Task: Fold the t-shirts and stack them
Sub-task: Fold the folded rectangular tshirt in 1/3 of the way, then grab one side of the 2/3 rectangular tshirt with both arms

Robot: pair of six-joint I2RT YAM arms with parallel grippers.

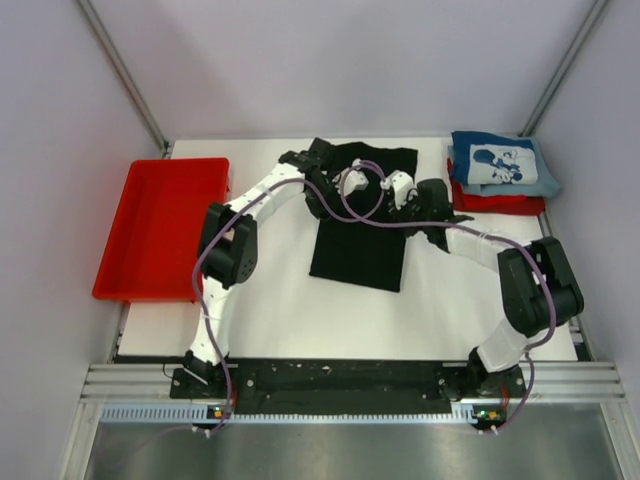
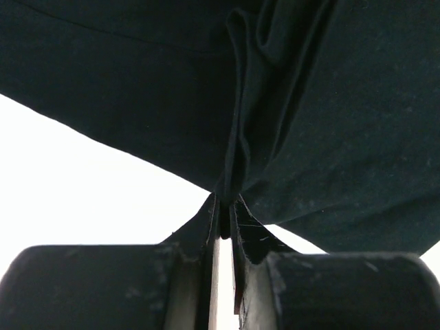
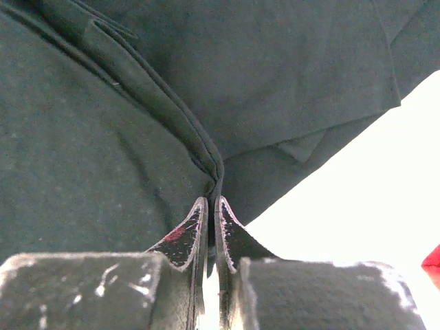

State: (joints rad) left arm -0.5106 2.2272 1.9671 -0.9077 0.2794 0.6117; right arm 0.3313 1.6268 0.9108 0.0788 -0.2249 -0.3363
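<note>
Near the middle of the surface lies the black shirt, narrowed to a strip. Left gripper and right gripper each clamp a ridge of its cloth about halfway along its length. Blue shirt sits folded on the red shirt, far right. Fold in hand, I judge — next, carry the held cloth nearward evenly, both sides together, then let go.

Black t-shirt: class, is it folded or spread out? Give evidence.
Partly folded: the black t-shirt lies as a narrow panel with doubled layers, pinched by the left gripper and right gripper.
</note>
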